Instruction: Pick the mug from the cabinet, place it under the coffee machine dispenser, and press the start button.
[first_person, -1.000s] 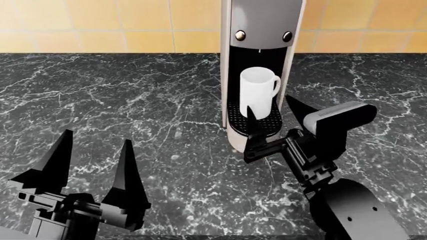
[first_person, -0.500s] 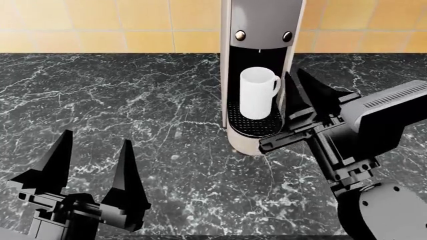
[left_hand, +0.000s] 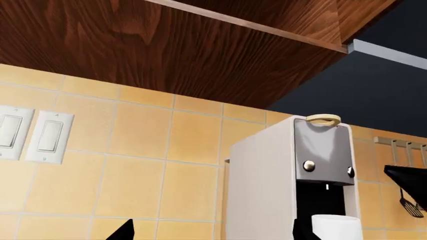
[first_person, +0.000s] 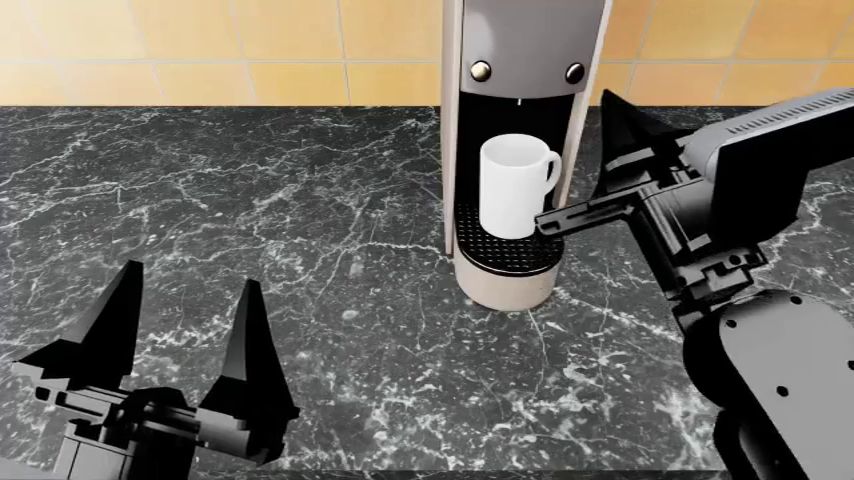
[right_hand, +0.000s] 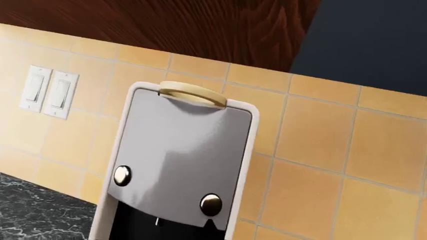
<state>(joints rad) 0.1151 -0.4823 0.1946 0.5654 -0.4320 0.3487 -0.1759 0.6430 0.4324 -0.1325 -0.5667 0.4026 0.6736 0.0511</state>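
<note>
Head view gives me the mug (first_person: 515, 186) standing upright on the drip tray (first_person: 507, 245) inside the coffee machine's (first_person: 523, 60) black recess, handle turned toward my right arm. My right gripper (first_person: 587, 165) sits just beside the machine on that side, fingers closed together and holding nothing; part of its body reaches across in front of the tray near the mug's base. My left gripper (first_person: 180, 325) waits low over the marble counter (first_person: 267, 200), well apart from the machine, fingers spread and empty. Two round buttons (right_hand: 165, 190) show on the grey panel.
</note>
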